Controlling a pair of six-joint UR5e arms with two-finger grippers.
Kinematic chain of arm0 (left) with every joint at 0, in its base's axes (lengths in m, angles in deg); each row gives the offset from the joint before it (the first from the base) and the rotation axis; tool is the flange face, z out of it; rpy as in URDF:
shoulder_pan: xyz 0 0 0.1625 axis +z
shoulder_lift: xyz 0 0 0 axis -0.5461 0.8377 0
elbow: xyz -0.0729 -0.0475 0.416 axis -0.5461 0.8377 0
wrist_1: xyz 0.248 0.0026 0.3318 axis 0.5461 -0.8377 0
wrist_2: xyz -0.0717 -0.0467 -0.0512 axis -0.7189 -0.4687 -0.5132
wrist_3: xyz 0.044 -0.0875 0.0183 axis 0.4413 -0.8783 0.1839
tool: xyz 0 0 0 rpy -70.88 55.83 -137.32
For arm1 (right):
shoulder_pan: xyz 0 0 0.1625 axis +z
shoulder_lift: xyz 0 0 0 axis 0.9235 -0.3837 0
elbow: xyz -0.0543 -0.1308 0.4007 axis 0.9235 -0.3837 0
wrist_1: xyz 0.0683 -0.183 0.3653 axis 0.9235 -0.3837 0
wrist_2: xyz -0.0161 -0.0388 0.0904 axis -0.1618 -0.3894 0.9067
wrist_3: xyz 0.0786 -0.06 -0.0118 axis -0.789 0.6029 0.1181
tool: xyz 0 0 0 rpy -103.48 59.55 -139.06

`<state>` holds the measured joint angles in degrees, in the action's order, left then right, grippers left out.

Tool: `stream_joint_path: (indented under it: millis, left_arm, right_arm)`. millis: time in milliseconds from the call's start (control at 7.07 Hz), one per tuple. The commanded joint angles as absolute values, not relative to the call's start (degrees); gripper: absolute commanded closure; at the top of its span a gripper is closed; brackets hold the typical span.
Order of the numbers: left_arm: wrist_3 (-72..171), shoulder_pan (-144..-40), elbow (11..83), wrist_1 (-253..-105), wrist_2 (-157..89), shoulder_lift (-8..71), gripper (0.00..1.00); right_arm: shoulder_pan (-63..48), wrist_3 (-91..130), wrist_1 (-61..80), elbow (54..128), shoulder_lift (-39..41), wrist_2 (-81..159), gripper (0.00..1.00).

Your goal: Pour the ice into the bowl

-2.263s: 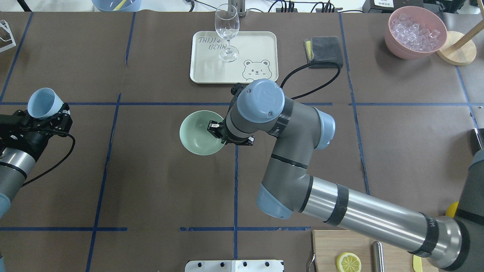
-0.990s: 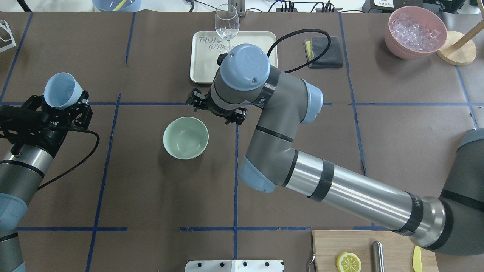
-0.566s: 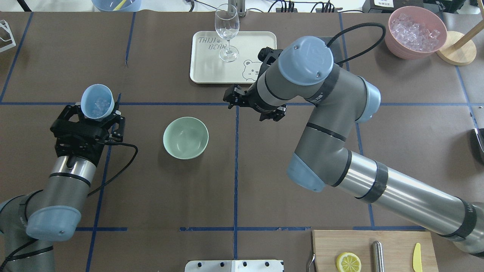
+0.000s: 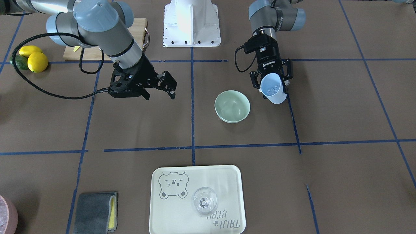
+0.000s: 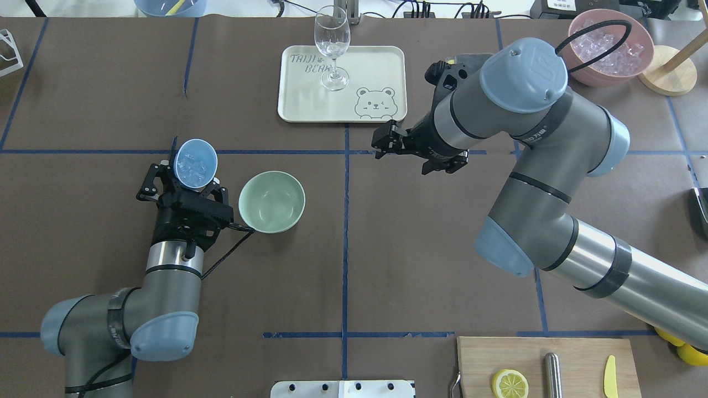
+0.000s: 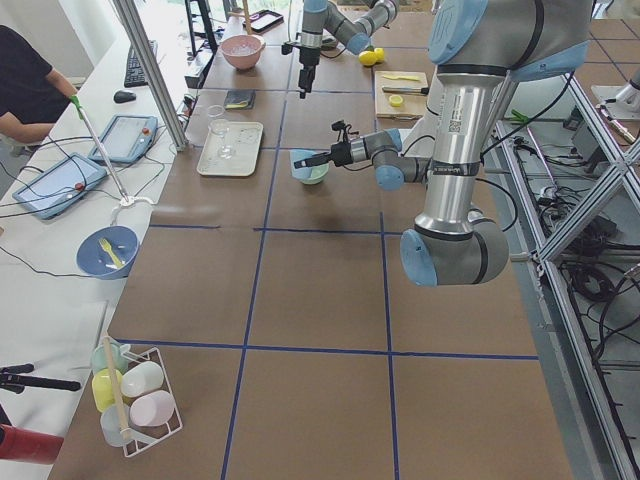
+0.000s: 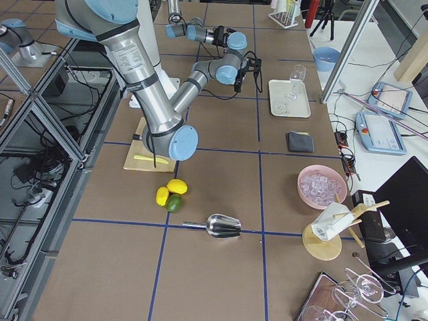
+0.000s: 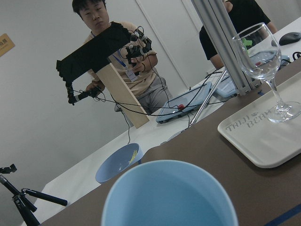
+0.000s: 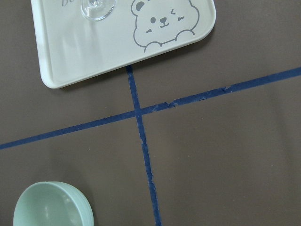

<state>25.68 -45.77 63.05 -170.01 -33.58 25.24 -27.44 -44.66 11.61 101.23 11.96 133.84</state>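
Since the earlier overhead picture the left gripper [image 5: 191, 177] has carried the blue cup [image 5: 204, 150] in from well left of the bowl [image 5: 271, 202] to just beside its left rim, while the right arm has pulled farther off to the bowl's right; the bowl itself has not shifted. The left gripper's fingers are closed around the cup's wall, holding it mouth-up and raised, not yet over the bowl. The ice [image 5: 192, 165] lies as a small heap of clear cubes in the cup's bottom, and none is in the bowl, whose inside shows bare. The cubes are loose, light and probably slick, so they cannot sensibly be gripped themselves; the cup wall is the place to hold, as it is held now. Once the cup tips they will likely slide out together and may bounce off the bowl's smooth inside, so the mouth wants to be low and over the bowl's middle first. Well to the bowl's right and beyond it, the right gripper [image 5: 381, 146] hangs with jaws apart, holding nothing.
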Motion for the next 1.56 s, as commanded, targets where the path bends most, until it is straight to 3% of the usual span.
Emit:
stream_joint_path:
  millis: [0, 1415]
  left_arm:
    - [37.65, -45.32, 61.62, -164.8, -28.56, 26.67, 1.0]
    - [74.83, -43.83, 57.39, -164.71, -18.36, 26.93, 1.0]
  right_arm:
    - [-26.66, -43.19, 11.62, 102.88, 10.07, 134.74, 0.0]
    - [-26.57, -41.6, 12.14, 102.71, 9.36, 134.57, 0.0]
